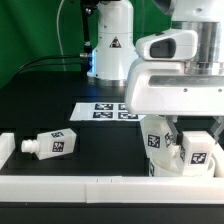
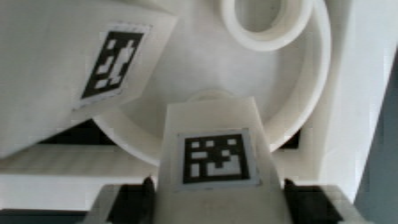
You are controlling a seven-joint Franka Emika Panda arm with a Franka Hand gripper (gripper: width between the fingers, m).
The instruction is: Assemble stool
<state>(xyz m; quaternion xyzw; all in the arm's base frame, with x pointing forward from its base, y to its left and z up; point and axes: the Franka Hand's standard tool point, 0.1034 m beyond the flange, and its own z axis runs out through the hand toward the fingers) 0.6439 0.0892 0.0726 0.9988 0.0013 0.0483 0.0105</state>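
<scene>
Fingers [image 2: 128, 200] closed in narrow on gripped leg [image 2: 217, 155], one finger each side, touching its flanks, tag facing the wrist cam. That leg stands against the round seat [image 2: 311, 90], which fills most of the wrist view. A socket [image 2: 267, 25] shows in the seat. 2nd leg [image 2: 116, 60], tagged, sits tilted on the seat just beside it.

Ext view: arm [image 1: 175, 85] hangs over lower right of frame, w/ both those legs under it. The right-hand one there is gripped. Loose leg [image 1: 50, 143] lies on its side on black tabletop [image 1: 110, 150], lower left, well apart. Marker board [image 1: 110, 108] at frame centre. White rail [image 1: 100, 187] runs along bottom edge.
</scene>
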